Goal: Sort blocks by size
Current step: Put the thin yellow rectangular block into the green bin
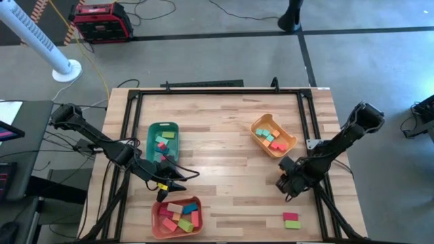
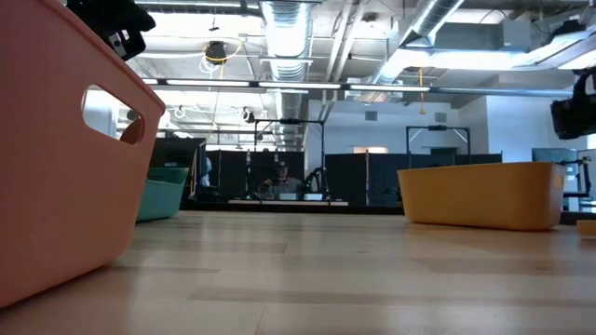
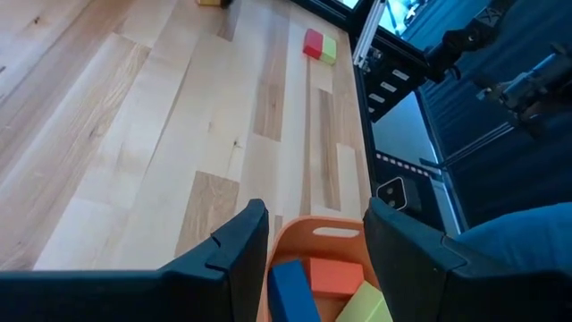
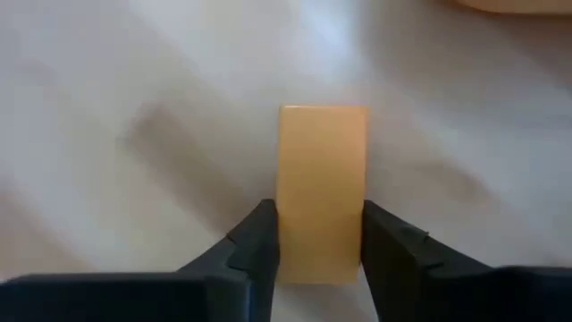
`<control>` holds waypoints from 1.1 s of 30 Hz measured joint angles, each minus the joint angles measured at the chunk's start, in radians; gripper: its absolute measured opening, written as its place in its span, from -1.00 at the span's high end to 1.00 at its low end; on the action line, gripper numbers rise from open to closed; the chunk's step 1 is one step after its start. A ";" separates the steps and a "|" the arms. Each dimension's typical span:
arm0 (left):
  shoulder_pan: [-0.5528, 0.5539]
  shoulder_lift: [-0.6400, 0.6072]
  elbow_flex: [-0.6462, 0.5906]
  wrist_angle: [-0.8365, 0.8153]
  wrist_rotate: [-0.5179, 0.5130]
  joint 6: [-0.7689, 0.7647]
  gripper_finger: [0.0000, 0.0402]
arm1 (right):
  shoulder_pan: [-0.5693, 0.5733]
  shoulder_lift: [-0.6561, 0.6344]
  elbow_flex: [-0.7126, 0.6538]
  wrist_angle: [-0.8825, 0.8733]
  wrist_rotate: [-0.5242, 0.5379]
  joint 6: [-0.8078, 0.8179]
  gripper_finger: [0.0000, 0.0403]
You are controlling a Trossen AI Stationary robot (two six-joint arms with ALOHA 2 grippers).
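- High view: the right gripper (image 1: 288, 186) sits low on the worktop (image 1: 224, 135), between the yellow-orange tray (image 1: 290, 145) and a red-and-green pair of blocks (image 1: 291, 220) lying loose near the front edge. The left gripper (image 1: 173, 177) hangs between the green tray (image 1: 152, 133) and the salmon-red tray (image 1: 155, 215). Three trays in all: the green one holds roughly four blocks, the yellow-orange one about seven, the salmon-red one about seven; exact counts cannot be told. Two blocks lie loose, both nearer the right arm.
- Low view: the salmon-red tray (image 2: 56, 186) fills the near side and the yellow-orange tray (image 2: 484, 195) stands well apart from it. An orange block shows at the right edge, and neither set of fingers is in view.
- Left wrist view: the left fingers (image 3: 241, 246) stand apart with nothing between them, just above the salmon-red tray's rim (image 3: 315, 228). A blue, an orange and a green block show inside. The loose red-and-green pair (image 3: 318, 46) lies far across the worktop.
- Right wrist view: one orange block (image 4: 322, 188) is held between the right fingers, its long axis running straight out from the gripper. The right fingers (image 4: 255, 246) flank its near end on both long sides and look to be pressing against it. The next move probably turns on this alignment: a straight lift should keep the block square.
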 joint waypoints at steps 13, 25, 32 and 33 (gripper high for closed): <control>0.002 0.000 0.000 0.030 0.000 0.094 0.12 | 0.000 0.000 0.083 0.339 0.008 -0.059 0.19; 0.056 0.000 0.002 0.273 -0.068 0.547 0.12 | -0.124 0.000 0.086 0.990 -0.022 -0.275 0.20; 0.102 0.028 0.039 0.332 -0.061 0.743 0.12 | -0.243 -0.001 0.089 1.180 -0.138 -0.319 0.20; 0.107 0.040 0.052 0.328 -0.050 0.766 0.11 | -0.260 -0.001 0.096 1.181 -0.154 -0.320 0.20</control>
